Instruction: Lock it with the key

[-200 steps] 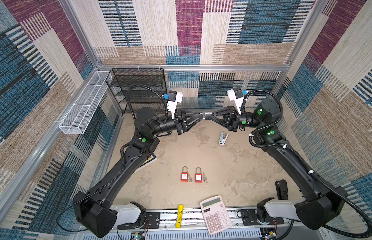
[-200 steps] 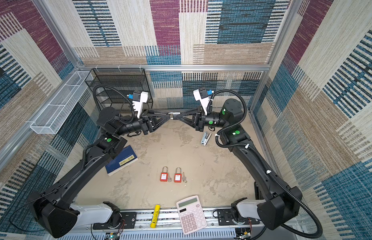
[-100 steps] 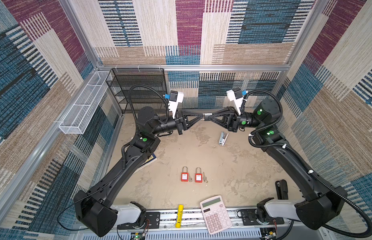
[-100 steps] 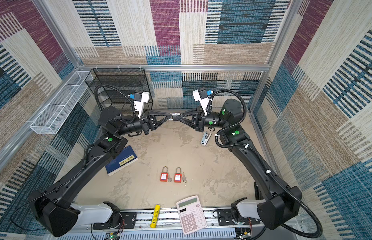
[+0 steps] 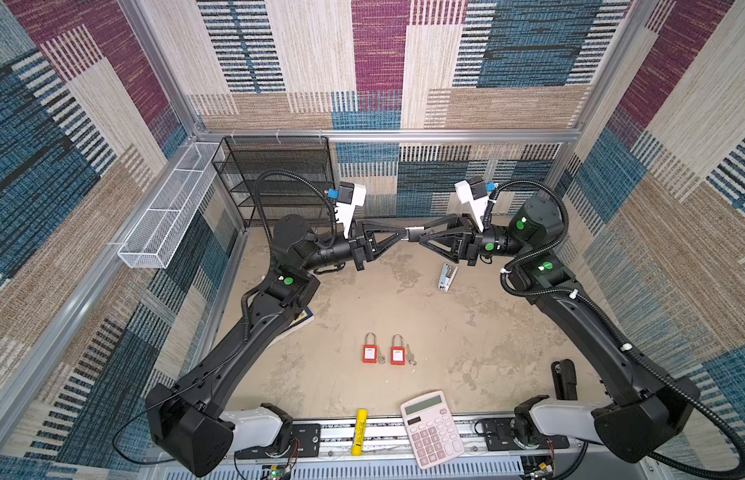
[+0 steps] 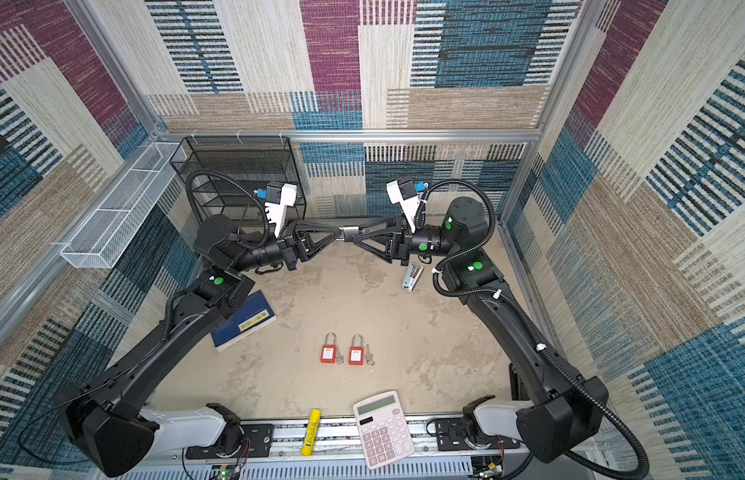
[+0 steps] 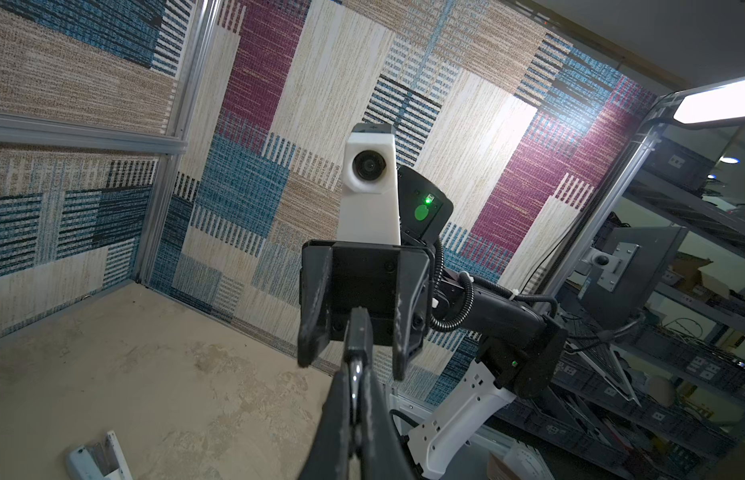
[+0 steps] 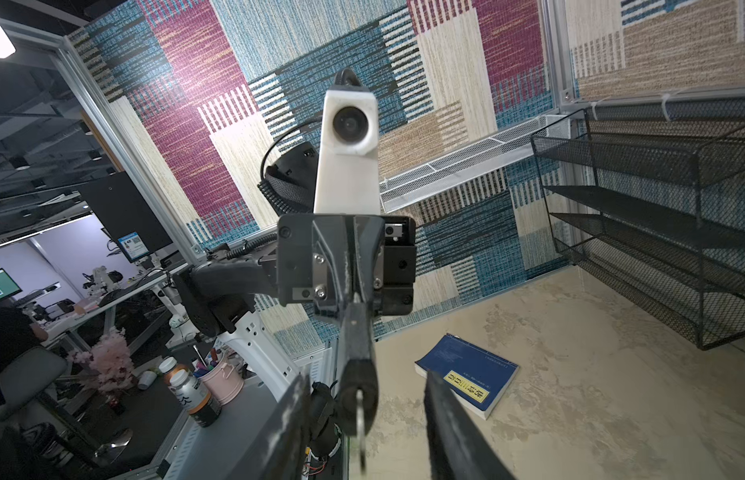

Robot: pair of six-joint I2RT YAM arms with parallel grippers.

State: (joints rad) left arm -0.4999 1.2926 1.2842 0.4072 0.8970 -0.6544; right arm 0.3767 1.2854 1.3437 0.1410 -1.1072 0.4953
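Mid-air, left pincer [image 5: 404, 235] tight around silver padlock [image 8: 359, 417]

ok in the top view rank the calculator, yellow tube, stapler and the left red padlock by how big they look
1. calculator
2. yellow tube, longest of the rest
3. stapler and left red padlock: look about alike, and the stapler lies farther from the camera, so no ranking

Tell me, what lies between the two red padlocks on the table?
A small silver key, beside the left-hand padlock; both top views show it.
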